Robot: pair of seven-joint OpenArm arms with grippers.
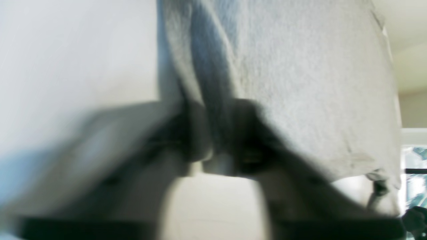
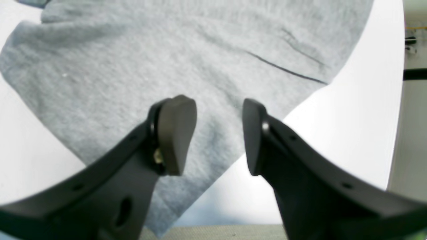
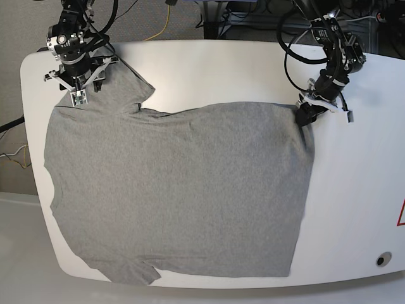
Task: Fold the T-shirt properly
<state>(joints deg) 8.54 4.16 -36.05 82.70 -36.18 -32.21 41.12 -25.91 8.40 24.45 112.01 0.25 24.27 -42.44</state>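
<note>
Spread flat across white tabletop (image 3: 209, 69): grey T-shirt (image 3: 183, 190), with a wide strip bare on the right. At far left corner, right claw (image 2: 218, 133) parted over sleeve fabric, gripping nothing. At far right corner, left claw (image 1: 213, 140) pinched closed on a bunched fold of T-shirt edge, view blurred.

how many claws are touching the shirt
1 for sure: the left claw pinches the shirt at its far corner. The right claw hovers open over the other corner; contact unclear.
</note>
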